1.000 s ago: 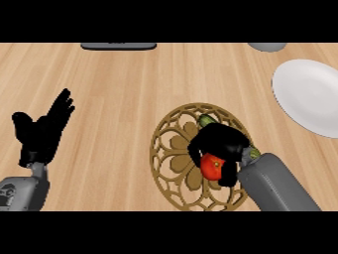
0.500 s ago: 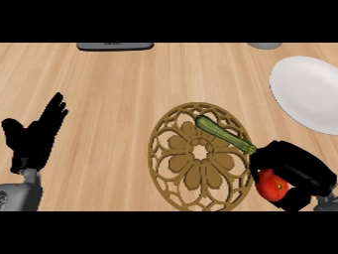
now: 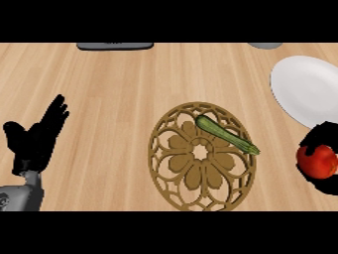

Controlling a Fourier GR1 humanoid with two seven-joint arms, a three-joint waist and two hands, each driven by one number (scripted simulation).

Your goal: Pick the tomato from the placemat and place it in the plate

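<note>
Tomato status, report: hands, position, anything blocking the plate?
Right hand fingers curled round tomato, off the placemat, just short of plate. Left hand open, resting at view's left. Zucchini on placemat, not in the way.

so there's a green zucchini (image 3: 227,134) lying diagonally, left of the right hand, plus a dark grey thing (image 3: 115,45) and a grey object (image 3: 265,45) far above both hands

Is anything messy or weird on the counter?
Nothing stands out. The zucchini lies slanted on the round placemat, the white plate sits bare and unbroken, and the right robot hand holds the tomato off the mat. The left robot hand rests open.
</note>
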